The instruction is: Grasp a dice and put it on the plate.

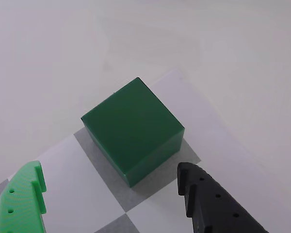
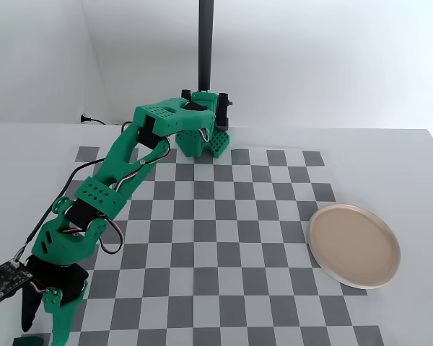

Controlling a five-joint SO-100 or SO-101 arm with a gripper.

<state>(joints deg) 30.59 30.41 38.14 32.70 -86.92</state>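
In the wrist view, the dice is sitting on the checkerboard's edge. In the fixed view, the plate is lying at the board's right, well apart from the gripper.

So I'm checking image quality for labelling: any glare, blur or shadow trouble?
Wrist view: sharp, soft even light, the dice casts only a faint shadow. Fixed view: bright, slightly washed-out, no hard glare; plate clear, the gripper small and cluttered.

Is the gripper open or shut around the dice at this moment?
Open. In the wrist view the gripper has its green and black fingers spread apart, and the dice sits flat on the checkerboard beyond them, untouched.
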